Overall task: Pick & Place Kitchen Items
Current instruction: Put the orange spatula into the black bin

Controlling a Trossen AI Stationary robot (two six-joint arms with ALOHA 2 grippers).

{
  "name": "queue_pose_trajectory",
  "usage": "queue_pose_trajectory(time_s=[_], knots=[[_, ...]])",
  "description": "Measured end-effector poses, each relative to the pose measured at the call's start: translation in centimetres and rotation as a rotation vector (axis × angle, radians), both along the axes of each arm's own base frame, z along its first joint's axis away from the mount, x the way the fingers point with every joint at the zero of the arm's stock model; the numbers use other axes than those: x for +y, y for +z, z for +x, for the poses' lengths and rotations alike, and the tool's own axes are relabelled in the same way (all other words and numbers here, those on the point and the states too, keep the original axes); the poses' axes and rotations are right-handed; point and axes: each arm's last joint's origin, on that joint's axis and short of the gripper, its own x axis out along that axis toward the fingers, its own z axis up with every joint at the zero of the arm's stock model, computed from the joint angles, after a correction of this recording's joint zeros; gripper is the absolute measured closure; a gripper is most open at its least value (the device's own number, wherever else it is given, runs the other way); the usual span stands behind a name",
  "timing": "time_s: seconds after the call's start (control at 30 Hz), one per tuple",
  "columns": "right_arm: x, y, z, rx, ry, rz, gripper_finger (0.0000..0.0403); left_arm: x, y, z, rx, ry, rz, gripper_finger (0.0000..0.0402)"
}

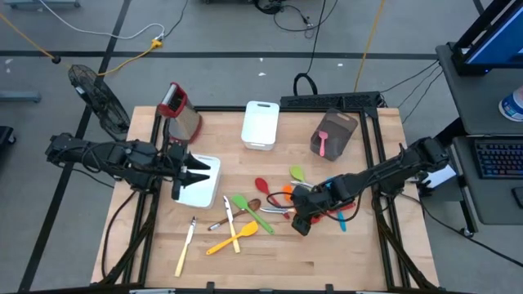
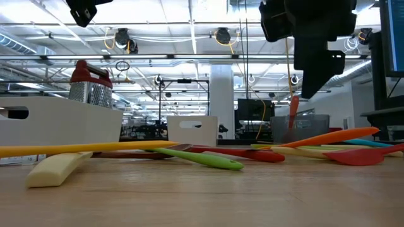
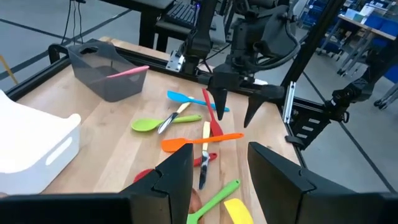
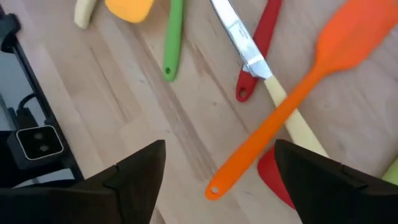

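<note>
Your right gripper (image 4: 214,171) hangs wide open, empty, over the orange spatula (image 4: 292,99). Your left gripper (image 1: 198,170), open and empty, waits above the white bin (image 1: 204,193).

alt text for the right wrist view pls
The right hand, open, hovers over a wooden table just above an orange spatula. The spatula lies across a cream-handled knife, with a red utensil and a green utensil nearby.
</note>
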Motion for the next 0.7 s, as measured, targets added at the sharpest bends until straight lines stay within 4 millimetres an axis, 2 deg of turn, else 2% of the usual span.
queue_pose_trajectory(time_s=[0.27, 0.47, 0.7], knots=[[-0.4, -1.0, 0.1, 0.090, -0.043, 0.045, 0.0105, 0.0, 0.0, 0.0, 0.005, 0.001, 0.001, 0.0245], [0.0, -2.7, 0.7, 0.158, -0.024, 0.074, 0.0105, 0.0, -0.1, 0.0, 0.005, 0.007, 0.007, 0.0245], [0.0, -2.9, 0.9, 0.153, -0.026, 0.073, 0.0105, 0.0, -0.1, 0.0, 0.006, 0.008, 0.008, 0.0245]])
